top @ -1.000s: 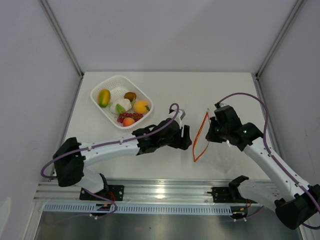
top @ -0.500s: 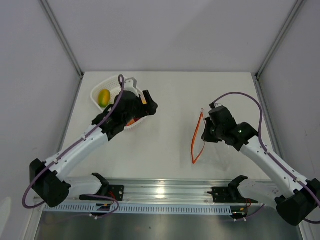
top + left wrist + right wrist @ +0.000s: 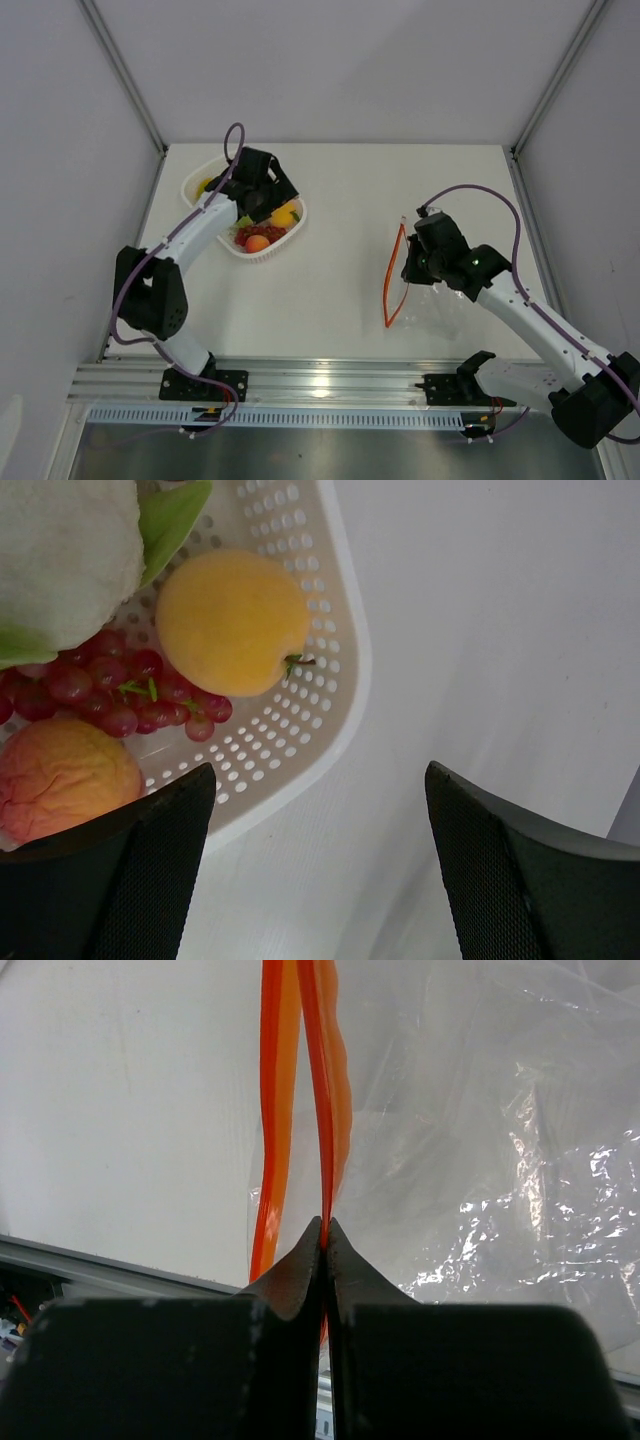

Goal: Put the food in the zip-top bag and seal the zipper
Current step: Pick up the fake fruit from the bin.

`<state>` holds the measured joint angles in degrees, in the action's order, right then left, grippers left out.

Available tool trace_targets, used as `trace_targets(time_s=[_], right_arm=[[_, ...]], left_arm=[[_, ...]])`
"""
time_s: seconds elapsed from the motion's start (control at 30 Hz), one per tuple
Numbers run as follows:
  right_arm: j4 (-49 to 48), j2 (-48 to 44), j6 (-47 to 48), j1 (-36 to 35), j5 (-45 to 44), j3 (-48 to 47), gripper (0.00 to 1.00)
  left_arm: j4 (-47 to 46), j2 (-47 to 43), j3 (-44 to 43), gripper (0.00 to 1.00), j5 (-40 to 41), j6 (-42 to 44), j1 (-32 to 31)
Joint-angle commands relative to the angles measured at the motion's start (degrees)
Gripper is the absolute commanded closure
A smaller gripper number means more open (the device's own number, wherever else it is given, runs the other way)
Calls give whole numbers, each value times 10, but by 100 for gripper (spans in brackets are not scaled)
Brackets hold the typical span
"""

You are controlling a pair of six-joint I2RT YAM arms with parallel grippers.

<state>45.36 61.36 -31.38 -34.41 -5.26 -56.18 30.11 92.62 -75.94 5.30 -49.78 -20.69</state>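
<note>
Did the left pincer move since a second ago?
Yes. The left pincer swung from mid-table, leftward and farther back, to over the white basket.

Food [image 3: 232, 620] in white basket [image 3: 300, 730]; clear bag [image 3: 500, 1160] apart, red-orange zipper [image 3: 325, 1080] open.

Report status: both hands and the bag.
Left hand open, empty, above basket. Right hand shut on zipper, bag mouth parted. Food in basket, none bagged. Nothing blocking.
</note>
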Motion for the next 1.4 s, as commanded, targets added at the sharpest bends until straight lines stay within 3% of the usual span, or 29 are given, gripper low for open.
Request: trace_targets(time_s=[0.0,0.43,1.03,1.17,1.23,1.3,1.33,1.37], right_arm=[[-9,0,2,-3,-17,6,100],[-20,9,12,-3,-20,12,100],[-41,31,21,-3,-11,4,100],[-40,30,18,-2,-9,2,100],[-40,25,17,-3,-8,2,100],[-39,22,15,-3,-8,2,100],[-38,21,15,-3,-7,2,100],[-36,21,13,-3,-7,1,100]], left_arm=[[36,40,-73,13,3,-42,6],[29,107,-63,13,51,-15,23],[-48,205,-75,19,-43,15,64],[-59,198,-60,30,-46,18,64],[-65,187,-48,31,-39,18,64],[-69,181,-40,41,-39,21,64],[-76,178,-34,53,-40,25,64],[-78,167,-29,60,-40,26,64]])
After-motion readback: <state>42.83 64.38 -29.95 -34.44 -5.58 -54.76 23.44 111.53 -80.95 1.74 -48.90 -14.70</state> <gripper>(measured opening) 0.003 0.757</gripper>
